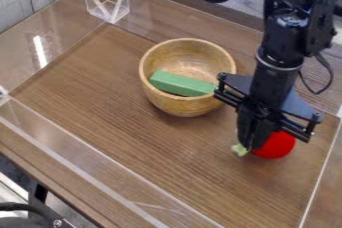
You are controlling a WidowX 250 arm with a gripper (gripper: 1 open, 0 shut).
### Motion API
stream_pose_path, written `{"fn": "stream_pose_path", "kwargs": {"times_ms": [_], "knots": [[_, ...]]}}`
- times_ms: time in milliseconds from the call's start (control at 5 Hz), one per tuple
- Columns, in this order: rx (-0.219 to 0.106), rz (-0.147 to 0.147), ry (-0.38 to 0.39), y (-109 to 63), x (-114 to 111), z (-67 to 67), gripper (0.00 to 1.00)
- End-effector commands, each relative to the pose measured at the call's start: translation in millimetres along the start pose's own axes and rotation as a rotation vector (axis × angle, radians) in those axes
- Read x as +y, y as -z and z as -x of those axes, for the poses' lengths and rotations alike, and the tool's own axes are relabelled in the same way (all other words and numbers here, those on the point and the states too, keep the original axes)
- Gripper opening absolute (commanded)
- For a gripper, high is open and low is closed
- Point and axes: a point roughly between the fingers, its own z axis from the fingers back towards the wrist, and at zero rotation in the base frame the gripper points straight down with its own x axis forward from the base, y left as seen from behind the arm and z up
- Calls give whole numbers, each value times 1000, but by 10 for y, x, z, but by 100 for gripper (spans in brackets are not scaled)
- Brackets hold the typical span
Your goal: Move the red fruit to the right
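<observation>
The red fruit (279, 146) rests low over the wooden table at the right, and a bit of its green stem (242, 150) pokes out on the left. My gripper (265, 142) points straight down over it with the black fingers (250, 132) closed together at its left end. The arm hides the fruit's top.
A wooden bowl (151, 67) holding a flat green block (185, 84) stands just left of the gripper. Clear acrylic walls ring the table, with a folded clear stand (107, 7) at the back left. The table's right edge (325, 162) lies close to the fruit.
</observation>
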Motion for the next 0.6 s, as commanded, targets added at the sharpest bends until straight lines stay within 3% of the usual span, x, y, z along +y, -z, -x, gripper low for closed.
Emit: {"fn": "stream_pose_path", "kwargs": {"times_ms": [0, 400], "knots": [[-40, 20, -71, -57, 86, -73, 100], [-88, 16, 63, -301, 234, -224, 100]]}}
